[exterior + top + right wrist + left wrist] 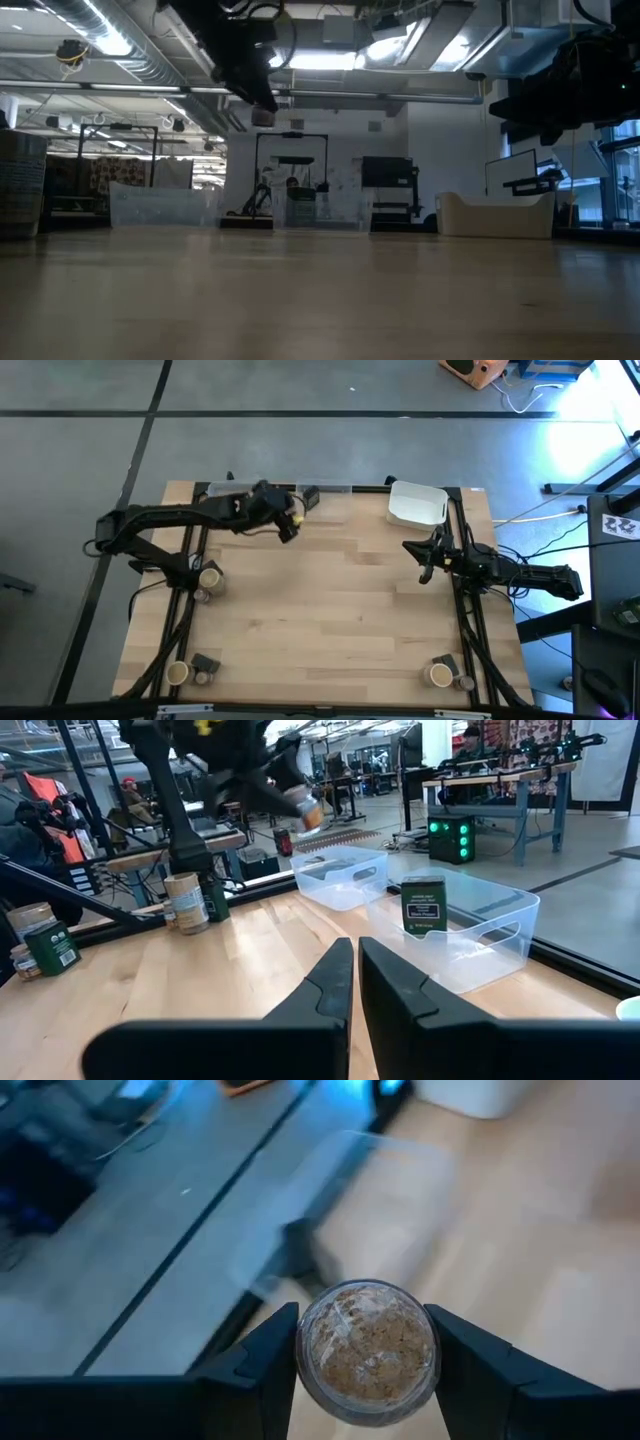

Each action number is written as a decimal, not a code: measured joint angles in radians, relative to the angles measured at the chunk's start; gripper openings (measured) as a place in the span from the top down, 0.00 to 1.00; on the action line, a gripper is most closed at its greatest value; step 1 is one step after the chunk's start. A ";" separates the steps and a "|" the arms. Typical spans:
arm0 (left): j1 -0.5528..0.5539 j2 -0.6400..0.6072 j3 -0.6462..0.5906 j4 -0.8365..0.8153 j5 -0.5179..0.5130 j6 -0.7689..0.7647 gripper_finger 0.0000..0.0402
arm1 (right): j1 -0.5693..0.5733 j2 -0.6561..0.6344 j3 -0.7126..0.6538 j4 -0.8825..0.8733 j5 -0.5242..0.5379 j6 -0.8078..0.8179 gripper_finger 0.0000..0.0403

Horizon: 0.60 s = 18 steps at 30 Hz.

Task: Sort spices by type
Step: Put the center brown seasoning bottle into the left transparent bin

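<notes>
Two clear tubs sit at the table's far edge; the nearer one holds a dark box. Left gripper clamps a round jar of brown granules above them. Right gripper hovers nearly closed, holding nothing.

Low view dim, arms silhouetted against bright ceiling lights. Blue glare upper right in high view. Left wrist background motion-blurred; jar sharp. Worktop evenly lit.

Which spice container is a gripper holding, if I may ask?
The round jar of brownish spice, clamped in the left gripper; the right gripper holds nothing.
</notes>
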 joint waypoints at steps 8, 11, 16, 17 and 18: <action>0.197 0.005 0.000 -0.057 -0.013 -0.054 0.57 | 0.000 0.000 0.000 0.000 0.005 0.000 0.94; 0.262 0.005 0.000 -0.061 -0.027 -0.076 0.56 | 0.000 0.000 0.000 0.000 0.000 -0.001 0.94; 0.350 0.005 -0.062 -0.027 -0.029 -0.112 0.56 | 0.000 0.000 0.000 0.000 -0.001 -0.004 0.94; 0.366 0.005 -0.087 -0.017 -0.029 -0.122 0.56 | 0.000 0.000 0.000 0.000 -0.001 -0.004 0.94; 0.380 0.005 -0.117 0.003 -0.029 -0.130 0.56 | 0.000 0.000 0.000 0.000 0.000 -0.004 0.94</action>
